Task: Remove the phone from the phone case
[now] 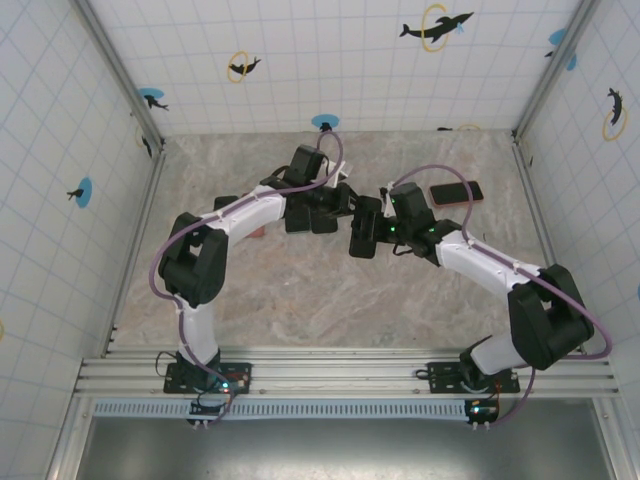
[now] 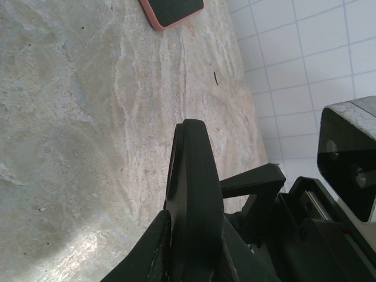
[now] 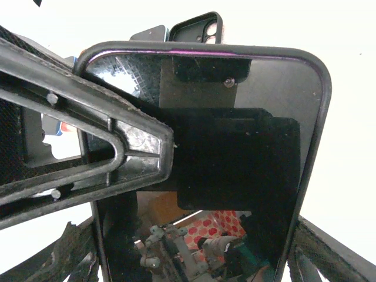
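Observation:
Both arms meet above the middle of the table. My left gripper (image 1: 325,212) is closing on the phone in its black case (image 2: 191,170), which stands edge-on between its fingers in the left wrist view. My right gripper (image 1: 365,238) is shut on the same phone (image 3: 235,117). The phone's glossy dark screen faces the right wrist camera and mirrors it. Past the phone's top edge I see another dark case's camera cut-out (image 3: 197,26). A black ribbed finger (image 3: 117,147) crosses the phone's left side; I cannot tell whose it is.
A second phone in a pink case (image 1: 456,192) lies flat on the marble table at the back right, also near the top of the left wrist view (image 2: 173,10). A small pinkish item (image 1: 258,232) lies under the left arm. Tiled walls enclose the table.

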